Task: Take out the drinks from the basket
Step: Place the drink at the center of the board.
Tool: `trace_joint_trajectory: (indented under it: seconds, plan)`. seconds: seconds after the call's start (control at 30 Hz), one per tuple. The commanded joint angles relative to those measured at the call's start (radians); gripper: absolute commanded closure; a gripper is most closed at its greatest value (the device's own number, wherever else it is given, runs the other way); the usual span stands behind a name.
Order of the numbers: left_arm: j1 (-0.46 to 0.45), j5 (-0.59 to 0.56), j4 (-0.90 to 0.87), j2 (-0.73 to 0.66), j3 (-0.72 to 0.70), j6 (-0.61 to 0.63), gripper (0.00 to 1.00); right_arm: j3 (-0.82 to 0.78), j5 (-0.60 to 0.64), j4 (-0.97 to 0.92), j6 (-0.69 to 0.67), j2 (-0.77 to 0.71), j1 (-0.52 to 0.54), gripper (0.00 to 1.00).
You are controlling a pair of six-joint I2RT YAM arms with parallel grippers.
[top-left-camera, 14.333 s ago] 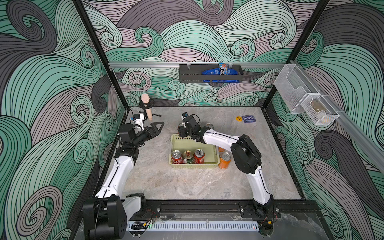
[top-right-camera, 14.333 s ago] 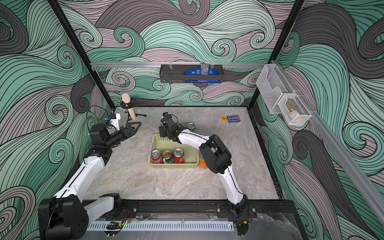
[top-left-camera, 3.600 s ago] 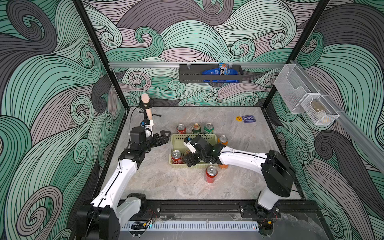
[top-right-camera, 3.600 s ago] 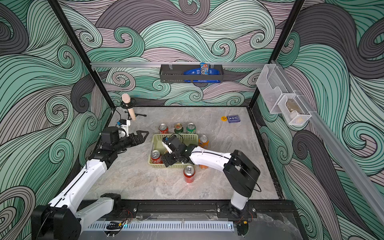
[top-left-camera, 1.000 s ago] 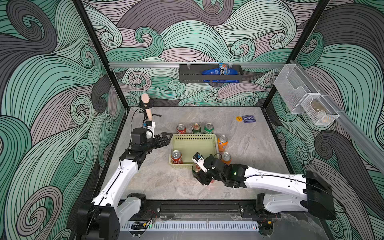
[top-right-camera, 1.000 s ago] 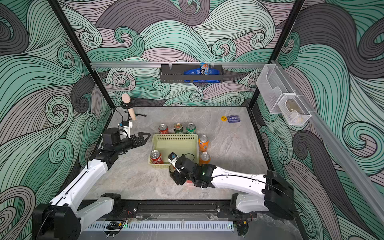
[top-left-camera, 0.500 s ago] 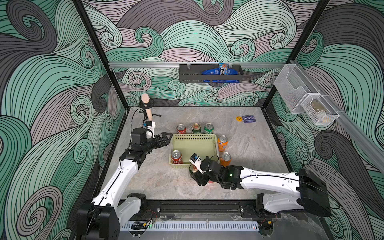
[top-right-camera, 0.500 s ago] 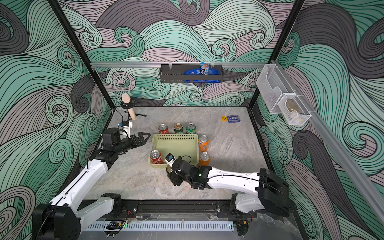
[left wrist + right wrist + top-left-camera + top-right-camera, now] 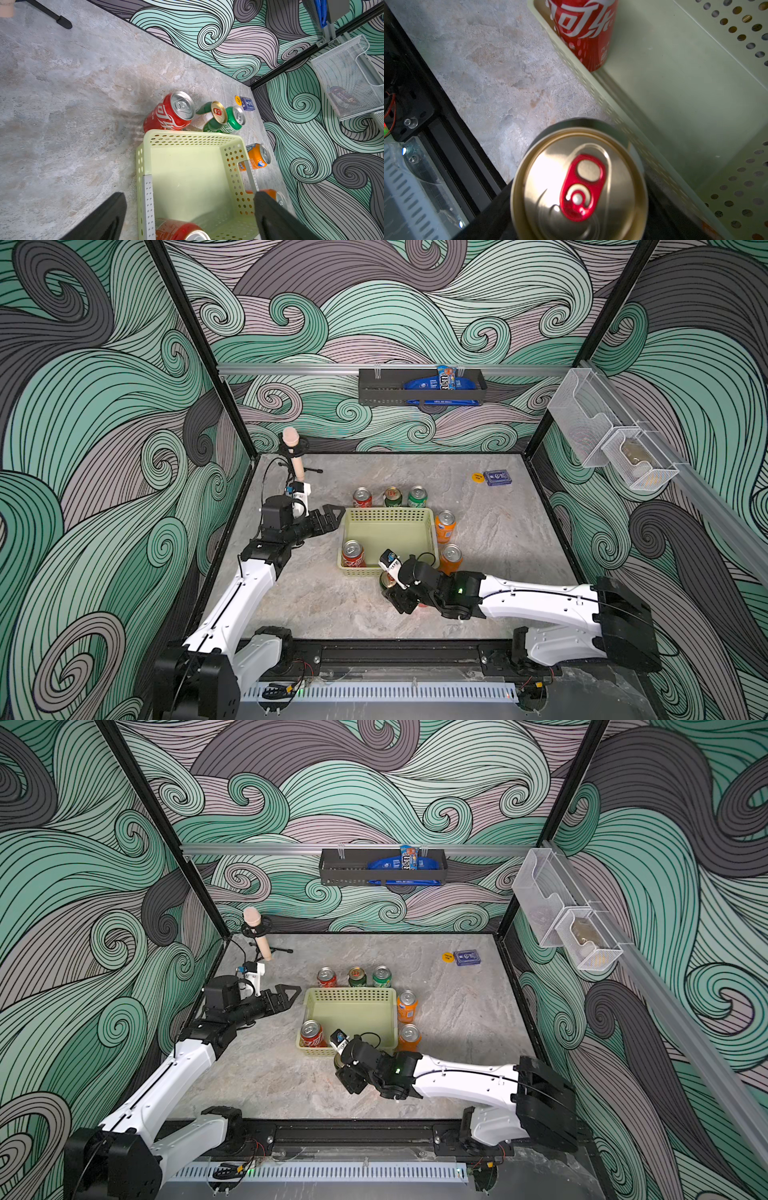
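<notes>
A: What does the right tool (image 9: 391, 588) hold?

B: It is clamped on a green can with a gold top (image 9: 579, 187) and a red pull tab. The black fingers (image 9: 483, 224) sit against the can's sides, one on each side.

A: Where is that can?

B: Upright, just outside the front wall of the basket (image 9: 388, 512), over the table (image 9: 324, 605). I cannot tell whether its base touches the table.

A: And the left tool (image 9: 337, 516)?

B: Its jaws stand wide apart and grip nothing. It sits just beside the basket's rear corner on the left arm's side. It does not touch the rim.

A: What is in the basket?

B: One red can (image 9: 352, 552), upright in the front corner on the left arm's side. In the right wrist view it stands close against the front wall.

A: And the other drinks?

B: A row of three cans (image 9: 392, 496) stands on the table just behind the rear wall: red, dark green and bright green. An orange can (image 9: 445, 526) stands beside the wall on the right arm's side. A second orange can (image 9: 451, 558) stands near the front corner on that side, close to the right arm.
</notes>
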Motion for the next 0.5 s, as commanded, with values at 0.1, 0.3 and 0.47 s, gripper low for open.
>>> trace_joint_trajectory:
  seconds: [0.1, 0.3, 0.47]
  plan:
    - [-0.005, 0.008, 0.010, -0.033, -0.003, 0.001, 0.02, 0.002, 0.064, 0.005, 0.055, 0.042, 0.032, 0.39]
    - [-0.004, 0.009, 0.012, -0.036, -0.004, 0.000, 0.02, -0.002, 0.092, 0.064, 0.085, 0.091, 0.048, 0.38]
    - [-0.004, 0.012, 0.015, -0.037, -0.005, -0.001, 0.02, 0.005, 0.108, 0.063, 0.094, 0.108, 0.050, 0.38]
